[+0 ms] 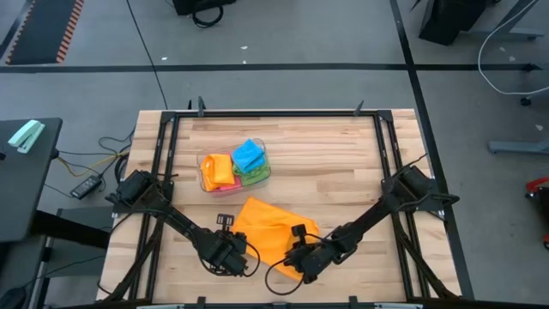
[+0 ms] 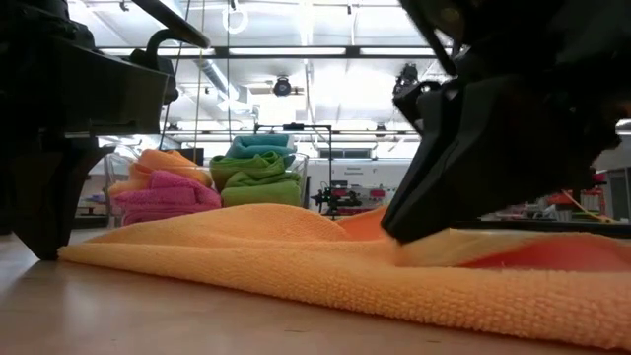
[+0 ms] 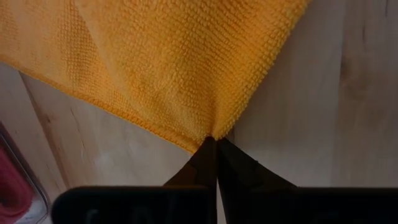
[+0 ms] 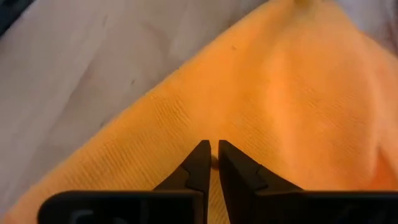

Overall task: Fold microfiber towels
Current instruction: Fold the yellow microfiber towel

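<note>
**Orange towel pinched at two points near the front edge of the table**

An orange microfiber towel (image 1: 268, 230) is spread on the wooden table (image 1: 343, 163), close to the middle of its front edge. It is not laid flat: low ridges and a raised fold are seen across its surface in the low view, and one layer is lifted slightly from the wood beneath the right arm.

The left gripper (image 1: 233, 255) is lowered at the towel's front left corner. Its fingers (image 3: 205, 163) are pressed tight together, and the very tip of that corner is caught between them, as is shown in the left wrist view, where the hem runs straight into the closed tips.

The right gripper (image 1: 302, 262) is set down on the towel's front right part. Its fingers (image 4: 200, 163) are drawn nearly together with only a narrow slit left between them, and a little orange cloth is seen in that slit; whether the cloth is firmly gripped cannot be told.

Toward the back of the table, left of centre, a clear plastic tub (image 1: 262, 174) is placed, just behind the spread towel. It is filled with folded towels (image 1: 233, 166) in orange, pink, green and sky blue, stacked above its rim.
</note>
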Action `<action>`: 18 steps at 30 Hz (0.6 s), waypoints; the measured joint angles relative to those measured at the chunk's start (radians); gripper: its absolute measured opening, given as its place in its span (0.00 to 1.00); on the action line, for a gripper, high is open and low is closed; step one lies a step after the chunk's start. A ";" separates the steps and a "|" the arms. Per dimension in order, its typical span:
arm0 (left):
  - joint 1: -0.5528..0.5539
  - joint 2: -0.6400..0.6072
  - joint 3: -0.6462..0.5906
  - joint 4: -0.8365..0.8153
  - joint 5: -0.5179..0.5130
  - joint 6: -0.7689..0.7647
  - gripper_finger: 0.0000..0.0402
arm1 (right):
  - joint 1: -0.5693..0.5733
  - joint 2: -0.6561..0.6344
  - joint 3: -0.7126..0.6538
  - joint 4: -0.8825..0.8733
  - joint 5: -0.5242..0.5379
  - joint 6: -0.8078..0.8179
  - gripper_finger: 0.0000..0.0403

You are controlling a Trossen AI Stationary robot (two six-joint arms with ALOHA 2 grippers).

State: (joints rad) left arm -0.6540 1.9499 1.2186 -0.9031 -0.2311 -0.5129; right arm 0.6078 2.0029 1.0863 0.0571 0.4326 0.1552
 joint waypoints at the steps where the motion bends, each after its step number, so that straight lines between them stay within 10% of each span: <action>1: 0.000 0.000 0.000 0.000 0.000 0.000 0.03 | 0.003 -0.008 0.000 -0.013 0.008 0.004 0.10; 18: 0.000 0.000 0.000 0.000 0.000 0.000 0.03 | 0.001 -0.168 -0.006 -0.579 -0.001 0.248 0.10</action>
State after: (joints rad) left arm -0.6540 1.9499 1.2186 -0.9028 -0.2310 -0.5133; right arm 0.6084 1.8353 1.0798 -0.5218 0.4312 0.4028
